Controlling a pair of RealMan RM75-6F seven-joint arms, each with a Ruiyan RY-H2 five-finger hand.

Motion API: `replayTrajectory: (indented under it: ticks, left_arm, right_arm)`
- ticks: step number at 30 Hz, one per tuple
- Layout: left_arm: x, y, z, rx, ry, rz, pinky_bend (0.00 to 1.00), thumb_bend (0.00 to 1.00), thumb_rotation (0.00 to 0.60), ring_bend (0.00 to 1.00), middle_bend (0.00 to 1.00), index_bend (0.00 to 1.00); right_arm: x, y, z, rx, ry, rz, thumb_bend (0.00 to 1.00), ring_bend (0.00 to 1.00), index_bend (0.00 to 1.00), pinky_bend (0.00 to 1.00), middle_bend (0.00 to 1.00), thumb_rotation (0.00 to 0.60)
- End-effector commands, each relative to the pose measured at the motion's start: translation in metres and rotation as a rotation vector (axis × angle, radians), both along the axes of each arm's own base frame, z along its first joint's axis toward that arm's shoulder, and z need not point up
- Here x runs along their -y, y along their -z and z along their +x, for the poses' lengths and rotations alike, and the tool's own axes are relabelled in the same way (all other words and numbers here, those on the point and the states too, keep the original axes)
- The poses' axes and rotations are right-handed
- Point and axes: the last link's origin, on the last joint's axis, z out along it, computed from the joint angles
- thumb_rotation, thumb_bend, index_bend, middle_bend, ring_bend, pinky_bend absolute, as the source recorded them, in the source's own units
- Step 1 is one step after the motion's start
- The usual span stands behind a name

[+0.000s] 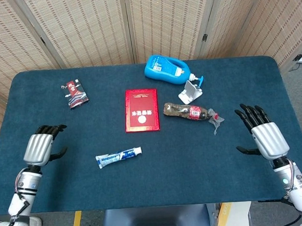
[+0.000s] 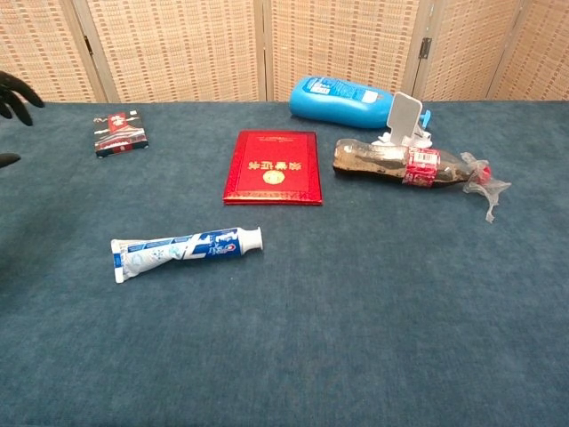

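Toothpaste tube [image 1: 119,157] flat on the blue surface [image 1: 160,179], near the front, left of centre, cap end pointing right, well apart from both hands. At far left, left hand [image 1: 40,145] empty, fingers spread; further back, small dark packet [image 1: 75,93], then red booklet [image 1: 141,109] just beyond the tube. Rightward, blue bottle [image 1: 166,69] at the far edge, cola bottle [image 1: 189,111] beside the booklet, and right hand [image 1: 264,135] empty, fingers apart, near the right edge.
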Motion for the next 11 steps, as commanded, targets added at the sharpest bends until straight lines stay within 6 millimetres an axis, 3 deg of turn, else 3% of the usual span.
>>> replayTrajectory:
  ticks: [1,11]
  left_arm:
    - [0.019,-0.014,-0.017,0.000,-0.028,0.042,0.25,0.32,0.600,0.32,0.37,0.28]
    - [0.073,-0.027,-0.034,-0.010,-0.071,0.126,0.25,0.32,0.600,0.32,0.38,0.29]
  right_arm:
    - [-0.017,-0.001,-0.017,0.000,0.051,-0.020,0.00,0.00,0.00,0.00,0.00,0.554]
    - [-0.067,-0.003,-0.046,0.054,0.153,-0.082,0.00,0.00,0.00,0.00,0.00,0.556]
